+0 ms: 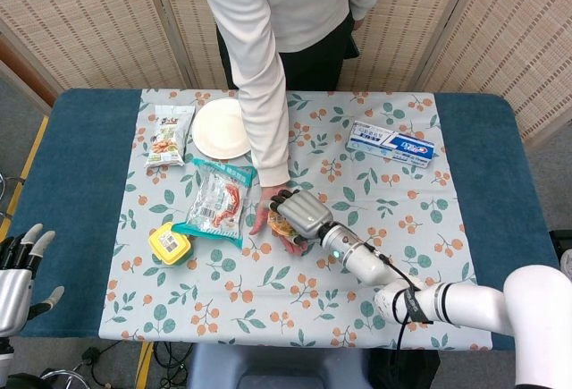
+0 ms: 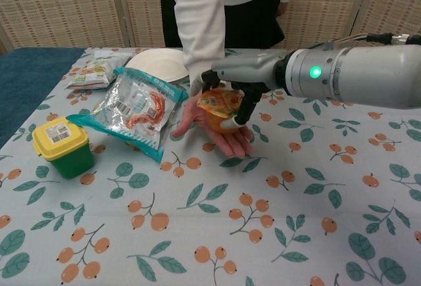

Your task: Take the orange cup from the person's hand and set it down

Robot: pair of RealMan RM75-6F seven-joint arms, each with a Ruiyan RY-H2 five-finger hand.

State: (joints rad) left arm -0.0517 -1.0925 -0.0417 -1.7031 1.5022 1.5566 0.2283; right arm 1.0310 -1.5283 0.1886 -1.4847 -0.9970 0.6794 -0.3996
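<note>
The orange cup [image 2: 219, 107] [image 1: 278, 224] lies tilted in the person's open palm [image 2: 231, 142] near the middle of the table. My right hand [image 2: 241, 79] [image 1: 300, 212] grips it, with fingers over the cup's top and the thumb pressing its front side. The cup still touches the person's palm [image 1: 263, 220]. My left hand [image 1: 20, 273] hangs off the table's front left edge with fingers spread and nothing in it; only the head view shows it.
A snack bag [image 2: 135, 108] lies just left of the person's hand. A yellow-lidded green tub [image 2: 62, 144] stands further left. Behind are a white plate [image 2: 161, 62] and a small packet [image 2: 92, 72]. A toothpaste box [image 1: 391, 143] lies at the back right.
</note>
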